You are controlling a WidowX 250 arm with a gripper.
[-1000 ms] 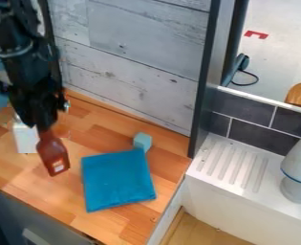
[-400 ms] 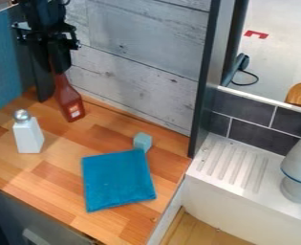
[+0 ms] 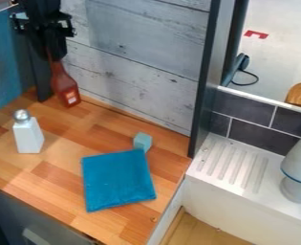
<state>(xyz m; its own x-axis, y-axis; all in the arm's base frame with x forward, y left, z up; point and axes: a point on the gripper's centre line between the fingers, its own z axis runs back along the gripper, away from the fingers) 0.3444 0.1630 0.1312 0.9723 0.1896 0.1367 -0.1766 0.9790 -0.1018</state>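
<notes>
The brown bottle (image 3: 66, 88) was pinched by its neck in the gripper (image 3: 49, 56), the fingers parted only by the neck's width. It was held at the counter's (image 3: 63, 167) back left, behind the white bottle (image 3: 28, 135).

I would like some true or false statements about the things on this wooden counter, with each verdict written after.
1. The gripper holds the red-brown bottle. True.
2. A light-blue block is near a corner of the blue cloth. True.
3. The cloth lies on top of the block. False: the block is beside it.
4. The white bottle has a silver top. True.
5. The white bottle lies on its side. False: it stands upright.
</notes>
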